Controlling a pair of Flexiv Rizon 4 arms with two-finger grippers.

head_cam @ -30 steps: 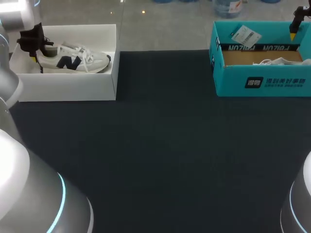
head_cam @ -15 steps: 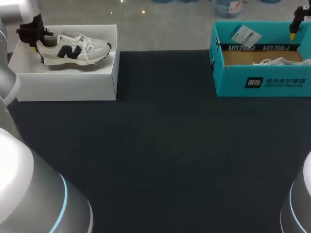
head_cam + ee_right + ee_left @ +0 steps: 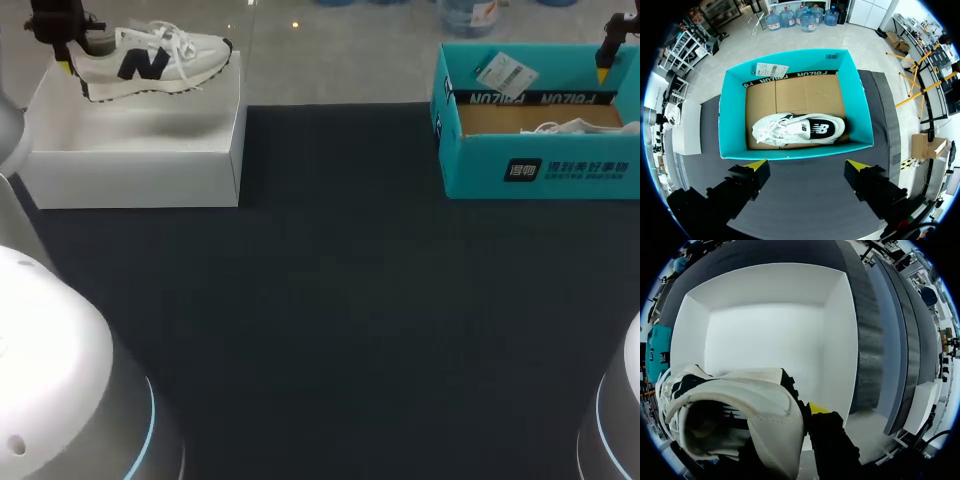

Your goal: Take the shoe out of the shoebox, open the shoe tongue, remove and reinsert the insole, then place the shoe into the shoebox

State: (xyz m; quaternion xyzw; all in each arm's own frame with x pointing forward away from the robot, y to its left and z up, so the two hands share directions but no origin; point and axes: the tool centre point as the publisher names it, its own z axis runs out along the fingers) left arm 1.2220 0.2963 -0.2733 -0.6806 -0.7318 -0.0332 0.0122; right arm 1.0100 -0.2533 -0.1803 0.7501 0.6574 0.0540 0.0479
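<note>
A white sneaker (image 3: 150,60) with a dark side logo hangs above the white box (image 3: 130,165) at the far left. My left gripper (image 3: 65,55) is shut on the sneaker's heel, toe pointing right. In the left wrist view the sneaker (image 3: 735,410) fills the space by my left gripper (image 3: 801,416); one yellow fingertip (image 3: 817,407) presses the heel's outside, and the other is hidden inside. The white box (image 3: 770,335) lies below it. My right gripper (image 3: 807,167) stands open above the teal shoebox (image 3: 735,115), which holds a second white sneaker (image 3: 800,130).
The teal shoebox (image 3: 540,165) stands at the far right with my right gripper (image 3: 603,70) over its back corner. A paper tag (image 3: 505,72) lies on its back wall. A dark mat (image 3: 340,300) covers the table between the two boxes.
My left gripper has lifted the sneaker up out of the white box, roughly level. The right arm has not moved.
</note>
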